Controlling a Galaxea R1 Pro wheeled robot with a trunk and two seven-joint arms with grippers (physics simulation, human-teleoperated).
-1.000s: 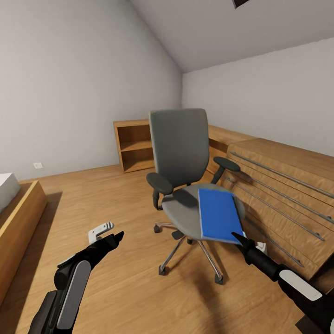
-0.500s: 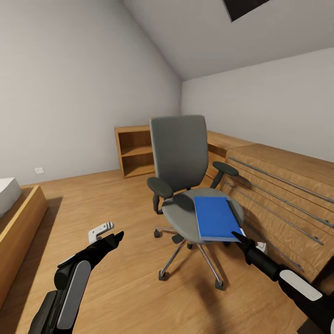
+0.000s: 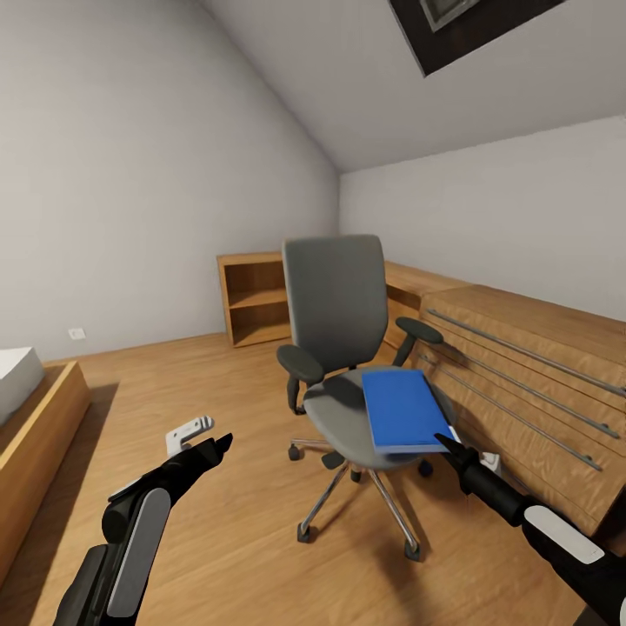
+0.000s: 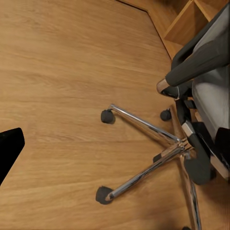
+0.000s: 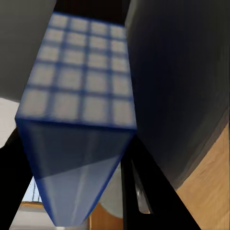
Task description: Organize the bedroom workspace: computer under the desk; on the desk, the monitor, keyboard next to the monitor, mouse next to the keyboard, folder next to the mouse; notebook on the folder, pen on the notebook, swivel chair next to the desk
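Observation:
The grey swivel chair (image 3: 335,296) stands on the wood floor of the bedroom, its seat facing me. The blue folder (image 3: 402,409) sits over the seat's right half, tilted, with its near edge raised. My right gripper (image 3: 445,443) is shut on that near edge. In the right wrist view the folder (image 5: 79,120) runs between two black fingers (image 5: 143,191). My left gripper (image 3: 217,445) hangs open above the floor, left of the chair and apart from it. The left wrist view shows the chair's chrome star base (image 4: 158,153) and castors.
A light wood drawer unit (image 3: 530,365) with long metal handles runs along the right wall, close behind the chair. An open wood shelf (image 3: 254,300) stands at the far wall. A wood bed frame (image 3: 39,417) lies at the left. Open floor stretches between it and the chair.
The head camera has tilted upward, bringing a skylight into view. The folder's near edge has lifted off the seat in my right gripper. The left arm has stayed put.

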